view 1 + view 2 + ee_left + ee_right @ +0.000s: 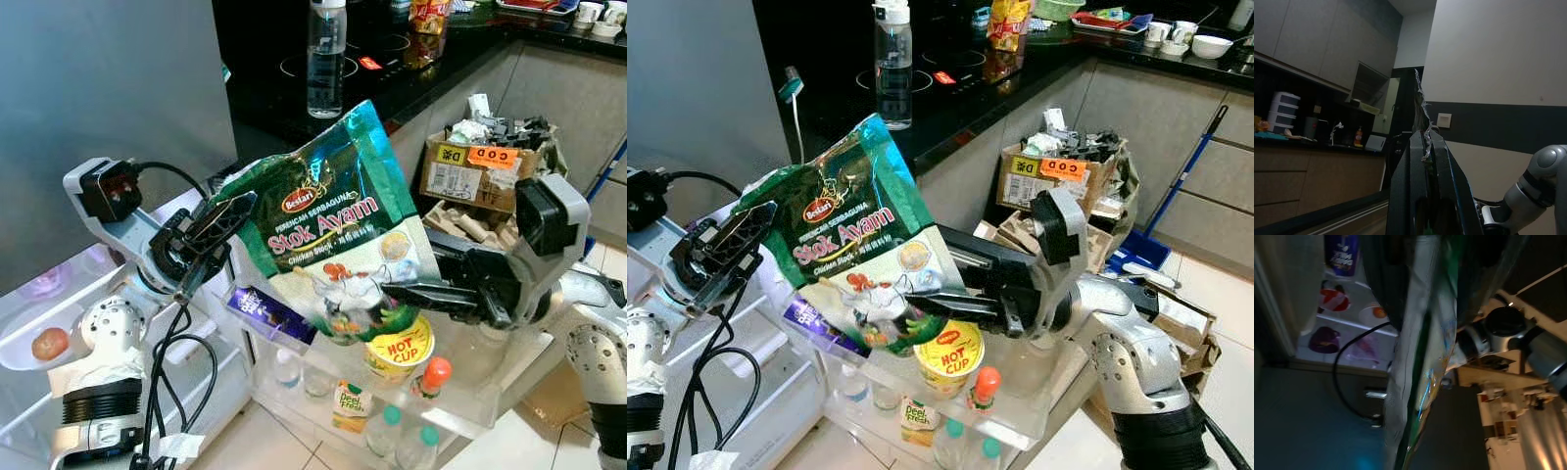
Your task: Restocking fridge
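Note:
A green "Stok Ayam" chicken stock packet [333,225] hangs upright in the air above the fridge door shelf [475,392]. My left gripper [233,211] is shut on the packet's upper left edge. In the left wrist view the crinkled packet edge [1423,142] sits pinched between the black fingers [1405,186]. My right gripper [392,290] is open around the packet's lower right part, reaching in from the right. The right wrist view looks along the packet's side [1420,357], with the fridge interior behind it.
Under the packet the clear shelf holds a Hot Cup noodle tub [400,351], a purple bar [266,311] and several small bottles. A water bottle [326,59] stands on the black counter behind. A full cardboard box [480,176] sits at the right. A reddish round item [49,343] lies far left.

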{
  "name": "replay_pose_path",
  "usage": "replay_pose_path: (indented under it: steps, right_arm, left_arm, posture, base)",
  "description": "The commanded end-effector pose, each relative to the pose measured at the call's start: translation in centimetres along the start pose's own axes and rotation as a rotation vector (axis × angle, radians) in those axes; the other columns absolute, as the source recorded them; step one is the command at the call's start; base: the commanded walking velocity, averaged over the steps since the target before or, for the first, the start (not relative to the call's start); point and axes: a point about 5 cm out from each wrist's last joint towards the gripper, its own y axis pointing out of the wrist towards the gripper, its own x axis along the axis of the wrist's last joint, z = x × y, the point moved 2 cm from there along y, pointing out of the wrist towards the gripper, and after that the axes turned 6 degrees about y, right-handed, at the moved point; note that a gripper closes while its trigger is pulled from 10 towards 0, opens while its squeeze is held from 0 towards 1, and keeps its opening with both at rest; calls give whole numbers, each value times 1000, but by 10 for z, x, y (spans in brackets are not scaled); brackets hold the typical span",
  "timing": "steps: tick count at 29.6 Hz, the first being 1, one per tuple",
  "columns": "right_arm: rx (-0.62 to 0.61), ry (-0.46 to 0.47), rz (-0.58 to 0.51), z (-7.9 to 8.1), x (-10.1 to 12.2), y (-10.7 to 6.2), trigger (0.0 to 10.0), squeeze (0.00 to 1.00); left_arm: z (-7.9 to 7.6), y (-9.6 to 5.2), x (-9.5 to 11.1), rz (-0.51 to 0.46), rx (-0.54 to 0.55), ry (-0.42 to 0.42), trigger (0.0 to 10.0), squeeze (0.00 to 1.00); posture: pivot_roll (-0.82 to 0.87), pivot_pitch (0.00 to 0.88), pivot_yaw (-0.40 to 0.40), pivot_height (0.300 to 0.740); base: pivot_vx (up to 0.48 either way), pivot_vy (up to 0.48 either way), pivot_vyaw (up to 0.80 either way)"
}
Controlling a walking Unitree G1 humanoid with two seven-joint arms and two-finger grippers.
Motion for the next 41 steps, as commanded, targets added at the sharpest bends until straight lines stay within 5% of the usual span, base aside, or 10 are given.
replay_pose_path:
  steps: [1,15,17,18,30,41]
  right_arm:
    - [-1,-21,-19,0,6,0,10000,1000]
    - [-38,-58,-8,-4,6,-3,10000,1000]
    - [-52,-66,-4,-5,7,-5,10000,675]
    - [-75,-77,-3,-7,9,-10,10000,0]
    - [-118,-92,-3,-6,18,-29,10000,0]
    - [-57,-42,16,7,11,-29,10000,0]
  left_arm:
    - [2,3,-1,1,-3,9,0,0]
    - [3,-1,2,26,16,38,0,0]
    - [4,-3,4,51,29,57,0,0]
    - [5,-6,8,71,44,83,0,0]
    - [7,-18,24,182,108,196,0,0]
    - [1,-20,34,285,109,238,0,0]
  posture:
    - [-89,0,-21,740]
    - [-90,0,-20,740]
    - [-89,0,-21,740]
    - [-90,0,-21,740]
    - [-88,0,-19,740]
    - [-88,0,-18,740]
  base:
    - [0,0,0]
    - [0,0,0]
    - [0,0,0]
    - [0,0,0]
    - [0,0,0]
    - [0,0,0]
